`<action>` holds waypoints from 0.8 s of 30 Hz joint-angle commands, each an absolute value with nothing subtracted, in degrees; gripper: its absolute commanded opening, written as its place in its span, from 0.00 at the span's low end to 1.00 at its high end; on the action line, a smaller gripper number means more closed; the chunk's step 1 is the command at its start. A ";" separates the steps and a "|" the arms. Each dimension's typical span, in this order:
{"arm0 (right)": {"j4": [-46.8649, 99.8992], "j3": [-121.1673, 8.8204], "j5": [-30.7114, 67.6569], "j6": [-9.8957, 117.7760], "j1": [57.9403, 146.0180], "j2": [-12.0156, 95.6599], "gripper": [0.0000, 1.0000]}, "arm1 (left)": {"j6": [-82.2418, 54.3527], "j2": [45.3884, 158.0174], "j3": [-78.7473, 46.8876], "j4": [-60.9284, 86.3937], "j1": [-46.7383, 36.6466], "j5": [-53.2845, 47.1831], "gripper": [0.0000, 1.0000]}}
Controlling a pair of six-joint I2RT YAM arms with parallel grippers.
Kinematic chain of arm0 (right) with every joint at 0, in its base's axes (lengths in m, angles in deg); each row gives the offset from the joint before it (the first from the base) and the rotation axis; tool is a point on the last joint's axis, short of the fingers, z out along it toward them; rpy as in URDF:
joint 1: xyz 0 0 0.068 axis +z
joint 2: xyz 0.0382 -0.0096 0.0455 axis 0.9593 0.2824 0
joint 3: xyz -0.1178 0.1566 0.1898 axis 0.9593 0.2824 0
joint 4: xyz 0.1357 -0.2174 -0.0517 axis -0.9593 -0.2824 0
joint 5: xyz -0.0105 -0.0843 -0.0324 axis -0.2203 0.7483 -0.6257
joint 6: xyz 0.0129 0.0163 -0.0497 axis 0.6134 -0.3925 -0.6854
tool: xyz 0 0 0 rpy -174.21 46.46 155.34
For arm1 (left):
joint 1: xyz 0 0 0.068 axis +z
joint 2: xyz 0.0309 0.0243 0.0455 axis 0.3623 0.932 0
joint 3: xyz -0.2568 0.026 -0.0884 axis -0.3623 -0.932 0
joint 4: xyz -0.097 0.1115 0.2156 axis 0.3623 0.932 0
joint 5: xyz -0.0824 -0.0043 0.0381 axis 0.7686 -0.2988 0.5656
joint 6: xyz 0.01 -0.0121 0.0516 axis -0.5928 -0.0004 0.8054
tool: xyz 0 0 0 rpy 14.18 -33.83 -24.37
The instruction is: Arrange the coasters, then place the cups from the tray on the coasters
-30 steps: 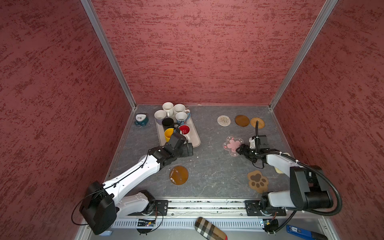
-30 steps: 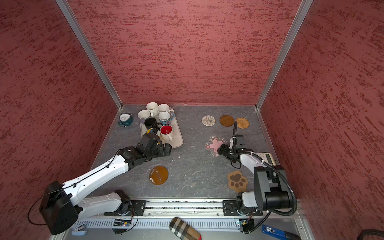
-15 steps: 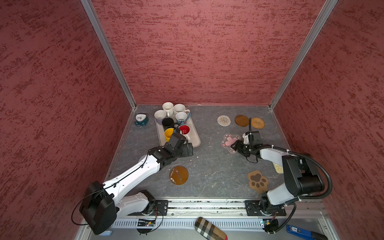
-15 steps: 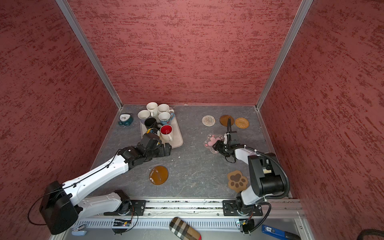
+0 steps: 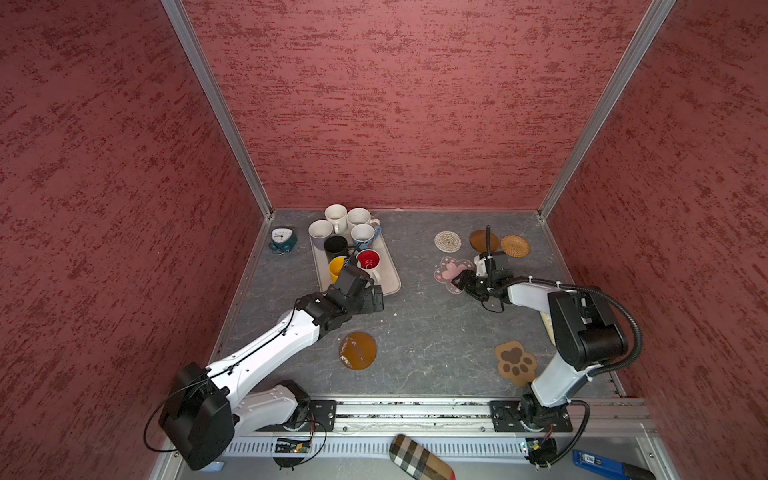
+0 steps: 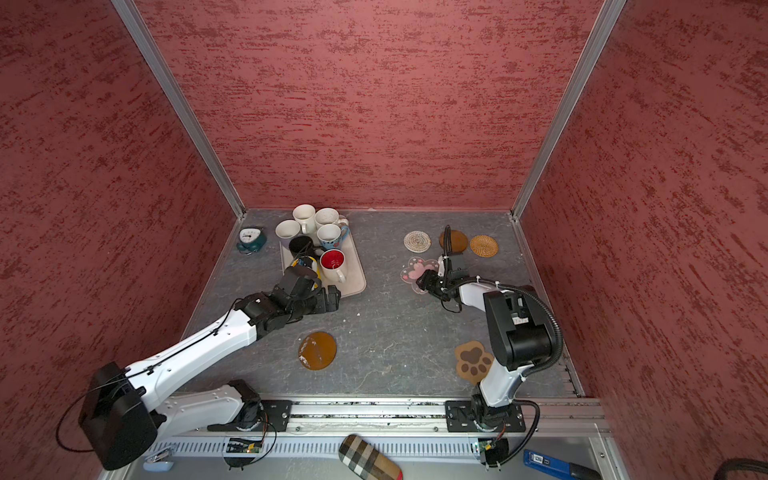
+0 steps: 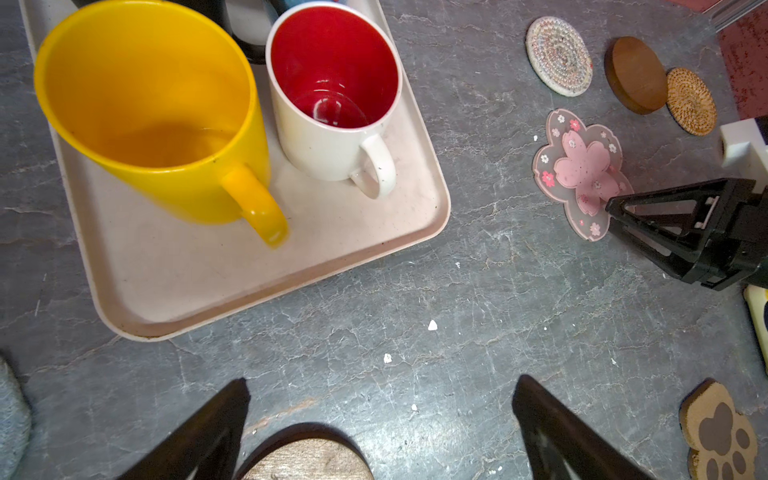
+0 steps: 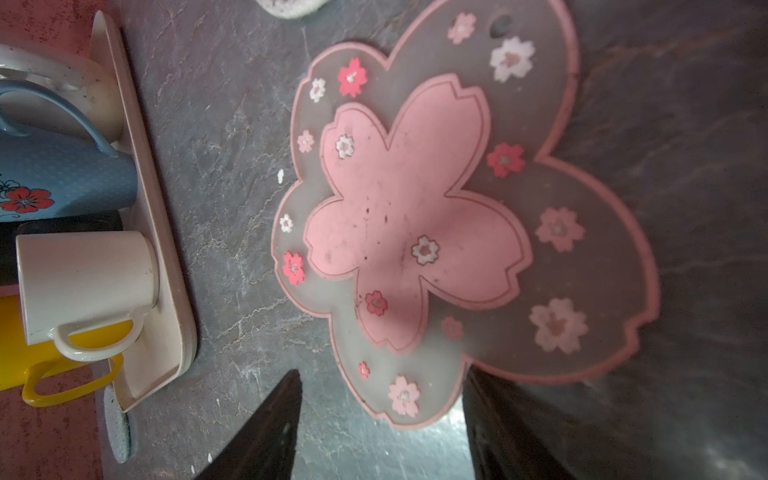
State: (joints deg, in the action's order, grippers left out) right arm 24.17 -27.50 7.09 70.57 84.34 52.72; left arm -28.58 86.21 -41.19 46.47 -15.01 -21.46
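In both top views the left hand [image 5: 371, 297] [image 6: 328, 300] hangs over the table [image 5: 415, 332] just in front of the tray [image 5: 390, 276], covering part of the yellow cup [image 5: 336, 266]. The left wrist view shows its fingers [image 7: 224, 415] spread wide and empty, with a brown disc coaster [image 7: 307, 459] below them. 7 cups [image 5: 336, 244] are bunched at the tray, the white cup with the red inside [image 5: 369, 261] beside the yellow one. The right hand [image 5: 459, 283] sits low at the flower coaster [image 5: 449, 268], which rests on the table between the tray and the far row of 3 coasters [image 5: 447, 241]. Only the right wrist view shows this hand's fingers [image 8: 270, 424] part-way apart astride 1 petal; whether they pinch it I cannot tell. The grey-blue coaster [image 8: 118, 428], mostly hidden under the left arm [image 5: 270, 345] from above, shows clearly only in the wrist views. The paw coaster [image 5: 515, 361] lies near the front edge on the right.
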 commanded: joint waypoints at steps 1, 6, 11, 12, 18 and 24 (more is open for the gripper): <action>20.80 -27.77 7.59 71.05 85.63 55.55 0.63 | -28.60 85.65 -41.95 45.69 -14.62 -21.65 1.00; 19.55 -28.41 7.69 70.73 86.14 53.75 0.66 | -28.54 84.93 -41.86 46.50 -14.59 -21.74 1.00; 14.78 -29.77 8.90 68.28 86.13 48.09 0.76 | -28.45 83.24 -41.47 47.52 -14.47 -22.09 0.99; 13.74 -30.20 9.09 67.62 86.02 46.99 0.78 | -28.45 83.12 -41.28 47.62 -14.53 -22.12 0.99; 9.61 -34.10 9.55 63.02 83.03 46.47 0.87 | -28.36 84.06 -40.40 47.98 -14.48 -21.74 1.00; 7.51 -42.04 9.33 58.73 79.88 52.52 0.93 | -28.29 84.50 -39.68 48.69 -14.60 -21.73 0.99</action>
